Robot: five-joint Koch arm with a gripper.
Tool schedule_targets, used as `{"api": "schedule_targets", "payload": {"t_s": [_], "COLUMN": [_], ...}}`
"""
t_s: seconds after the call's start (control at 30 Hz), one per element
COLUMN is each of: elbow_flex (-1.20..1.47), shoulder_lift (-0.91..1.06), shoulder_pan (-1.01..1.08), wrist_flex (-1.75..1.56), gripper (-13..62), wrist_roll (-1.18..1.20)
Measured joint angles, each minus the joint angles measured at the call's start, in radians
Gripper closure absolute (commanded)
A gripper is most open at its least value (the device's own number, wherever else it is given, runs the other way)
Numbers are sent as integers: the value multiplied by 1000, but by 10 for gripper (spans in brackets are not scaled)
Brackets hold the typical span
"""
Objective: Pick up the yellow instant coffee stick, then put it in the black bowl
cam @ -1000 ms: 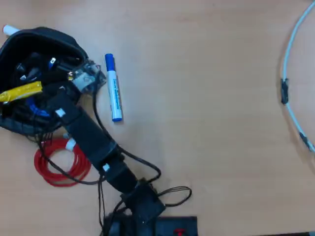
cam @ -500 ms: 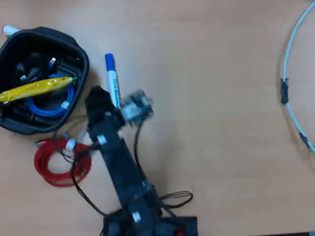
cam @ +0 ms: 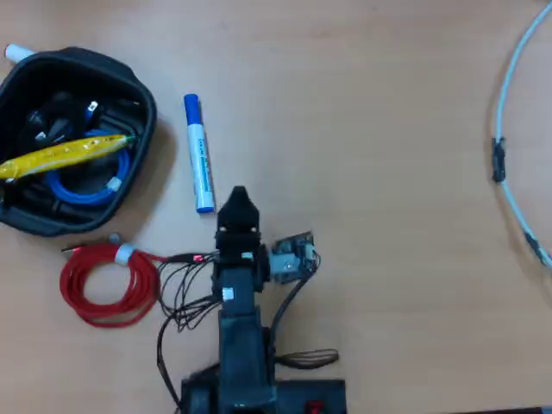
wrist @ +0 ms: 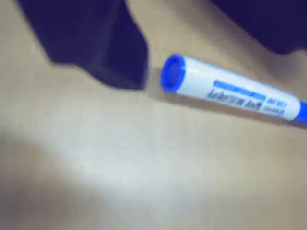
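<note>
Yellow instant coffee stick (cam: 65,156) lay across black bowl (cam: 145,102) at bench's top-left corner; placing step looked done. Hand (cam: 238,200) empty near bench's bottom edge, clearly open. Next: nothing but parking arm.

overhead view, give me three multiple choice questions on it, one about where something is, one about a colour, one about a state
1. Where does the yellow instant coffee stick lie?
A. inside the black bowl
B. on the bare table beside the marker
C. on top of the red cable

2. What colour is the coiled cable below the bowl in the overhead view?
A. green
B. red
C. white

3. What is the gripper doing with the stick?
A. clamping it above the bowl
B. pressing it onto the table
C. nothing, it is apart from it, near the marker pen

Answers: 1 A, the stick rests across the bowl's contents, inside the rim. 2 B, the coil is plainly red. 3 C, the gripper sits on the table side, by the marker's lower end, away from the bowl.
</note>
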Motion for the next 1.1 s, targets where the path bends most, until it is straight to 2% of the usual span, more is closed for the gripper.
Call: {"api": "schedule_targets", "payload": {"t_s": [0.2, 0.37, 0.47, 1.1], "elbow_flex": [261, 471, 518, 741], "shoulder_lift": [0, 11, 17, 18], "shoulder_pan": [124, 198, 201, 216], "wrist_flex": [-66, -301, -439, -739], "gripper": [61, 62, 62, 63], "wrist_roll": [-9, -25, -60, -95]}}
